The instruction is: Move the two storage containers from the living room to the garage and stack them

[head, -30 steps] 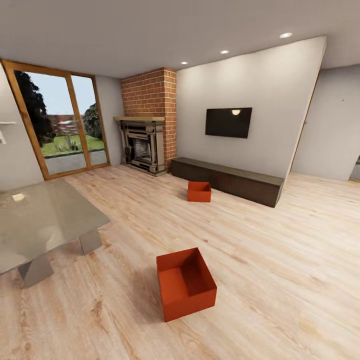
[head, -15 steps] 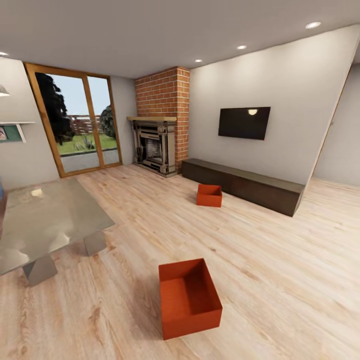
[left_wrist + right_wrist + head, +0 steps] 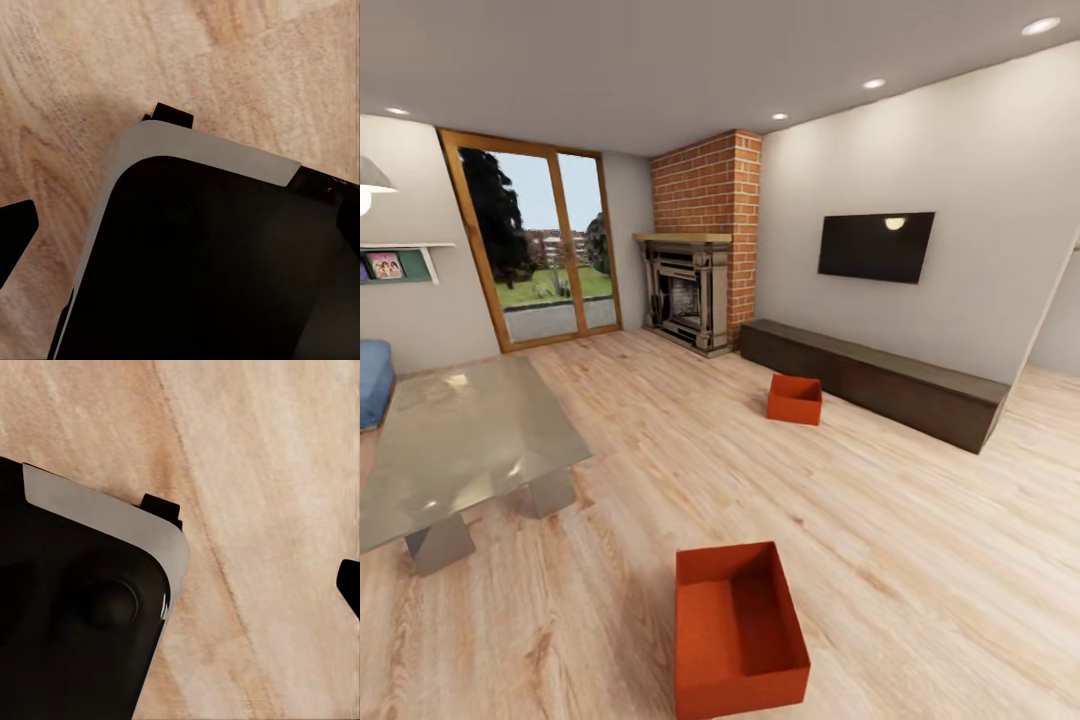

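Two orange-red storage containers sit open-side up on the living room's light wood planks. The nearer container (image 3: pixel 736 630) lies low in the head view, just ahead of me. The farther container (image 3: pixel 795 399) rests in front of the long dark cabinet (image 3: pixel 880 381). Both are empty and neither is touched. In the left wrist view my left gripper (image 3: pixel 180 240) hangs over my own dark base, with a black fingertip (image 3: pixel 16 232) at the frame's edge, open and holding nothing. The right gripper (image 3: pixel 180 585) shows one fingertip (image 3: pixel 349 583) far out to the side, over bare planks. The garage is out of view.
A low glass-topped table (image 3: pixel 455 445) stands to the left of the near container. A brick fireplace (image 3: pixel 700 250), wall TV (image 3: pixel 876 246) and glazed doors (image 3: pixel 545 245) line the far walls. Open plank floor stretches between the two containers and off to the right.
The whole head view has shifted, so the camera turned left and came closer: both containers, the fireplace and the TV slid right in the picture. Nothing in the room itself moved.
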You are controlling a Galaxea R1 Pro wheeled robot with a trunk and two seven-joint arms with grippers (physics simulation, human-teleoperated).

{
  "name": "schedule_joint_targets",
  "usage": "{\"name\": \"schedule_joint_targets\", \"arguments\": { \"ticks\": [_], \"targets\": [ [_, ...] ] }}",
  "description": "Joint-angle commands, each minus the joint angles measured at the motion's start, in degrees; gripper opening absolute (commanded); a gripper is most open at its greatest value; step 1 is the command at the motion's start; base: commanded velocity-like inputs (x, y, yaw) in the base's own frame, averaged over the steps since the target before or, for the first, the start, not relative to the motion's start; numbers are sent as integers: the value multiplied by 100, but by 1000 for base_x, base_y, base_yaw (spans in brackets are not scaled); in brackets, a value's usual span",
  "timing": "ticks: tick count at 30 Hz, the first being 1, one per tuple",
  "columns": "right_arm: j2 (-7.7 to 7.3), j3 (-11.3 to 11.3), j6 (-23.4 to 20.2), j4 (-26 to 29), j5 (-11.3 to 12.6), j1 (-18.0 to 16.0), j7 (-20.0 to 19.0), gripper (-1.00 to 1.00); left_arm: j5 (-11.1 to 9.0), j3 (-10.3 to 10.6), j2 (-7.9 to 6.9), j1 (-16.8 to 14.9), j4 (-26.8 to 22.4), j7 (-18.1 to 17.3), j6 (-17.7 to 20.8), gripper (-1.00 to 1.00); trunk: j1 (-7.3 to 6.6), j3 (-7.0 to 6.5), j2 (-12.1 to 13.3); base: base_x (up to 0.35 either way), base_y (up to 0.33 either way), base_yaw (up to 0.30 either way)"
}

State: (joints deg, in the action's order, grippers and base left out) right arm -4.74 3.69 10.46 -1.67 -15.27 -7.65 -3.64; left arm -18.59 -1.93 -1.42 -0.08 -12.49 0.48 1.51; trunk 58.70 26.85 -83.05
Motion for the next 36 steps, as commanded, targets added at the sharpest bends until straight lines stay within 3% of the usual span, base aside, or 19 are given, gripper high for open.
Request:
{"name": "schedule_joint_targets", "arguments": {
  "ticks": [1,36],
  "targets": [
    [-1,35,35,-18,6,-8,-7,100,-13,-20,1,-1,-8,5,16,100,3,6,-3,290,-193,142],
    [-5,35,35,-18,12,-8,-11,100,-13,-19,1,-1,-8,5,-18,100,3,6,-3,290,-192,63]
  ]
}}
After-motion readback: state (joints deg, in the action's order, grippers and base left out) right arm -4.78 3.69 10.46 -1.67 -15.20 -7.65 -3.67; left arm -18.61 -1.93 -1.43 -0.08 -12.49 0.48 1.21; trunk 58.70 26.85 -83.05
